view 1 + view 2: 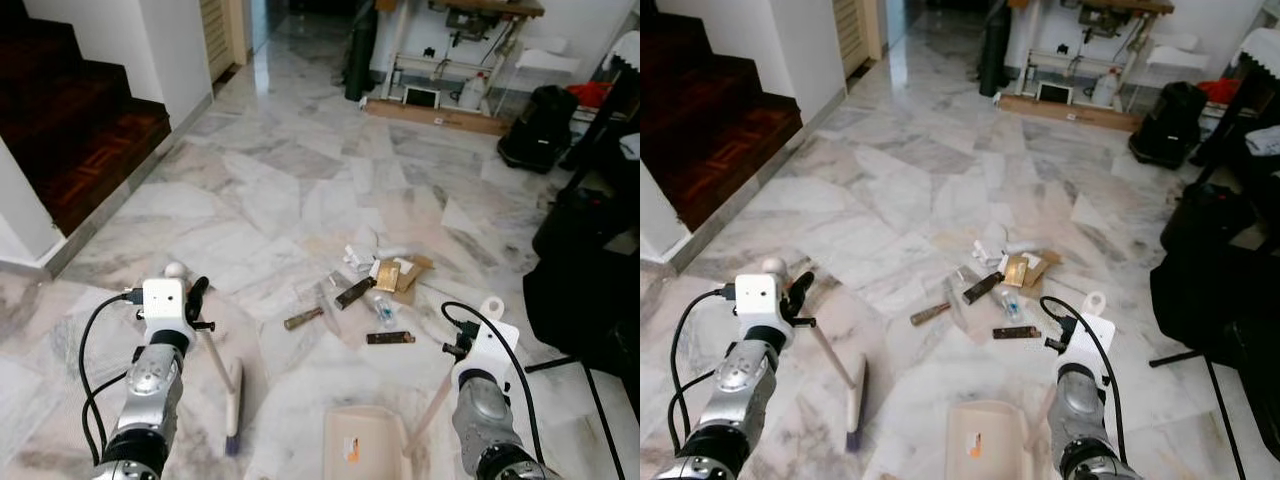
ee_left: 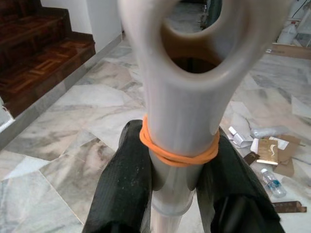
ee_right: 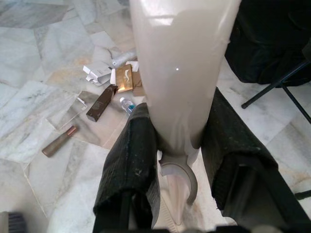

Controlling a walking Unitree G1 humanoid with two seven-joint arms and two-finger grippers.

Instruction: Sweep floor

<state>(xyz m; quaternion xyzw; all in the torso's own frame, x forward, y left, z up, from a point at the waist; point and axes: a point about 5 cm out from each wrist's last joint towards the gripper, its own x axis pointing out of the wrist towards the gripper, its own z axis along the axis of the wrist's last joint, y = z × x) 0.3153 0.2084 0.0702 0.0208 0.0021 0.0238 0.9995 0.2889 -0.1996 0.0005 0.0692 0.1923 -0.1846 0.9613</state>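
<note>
Litter [image 1: 375,285] lies scattered on the marble floor ahead: small boxes, brown tubes, a little plastic bottle and cardboard. My left gripper [image 2: 180,194] is shut on the cream handle of a brush [image 2: 180,97], which has an orange rubber band around it. The brush head [image 1: 233,400] rests on the floor, left of the litter. My right gripper [image 3: 180,165] is shut on the cream handle of a dustpan [image 1: 362,440]. The pan sits flat on the floor between my arms, nearer to me than the litter.
Dark wooden stairs [image 1: 70,130] and a white wall stand to the left. Black bags [image 1: 580,290] and a thin black stand leg [image 1: 560,365] crowd the right side. A table [image 1: 450,60] and another black bag [image 1: 535,130] stand at the back.
</note>
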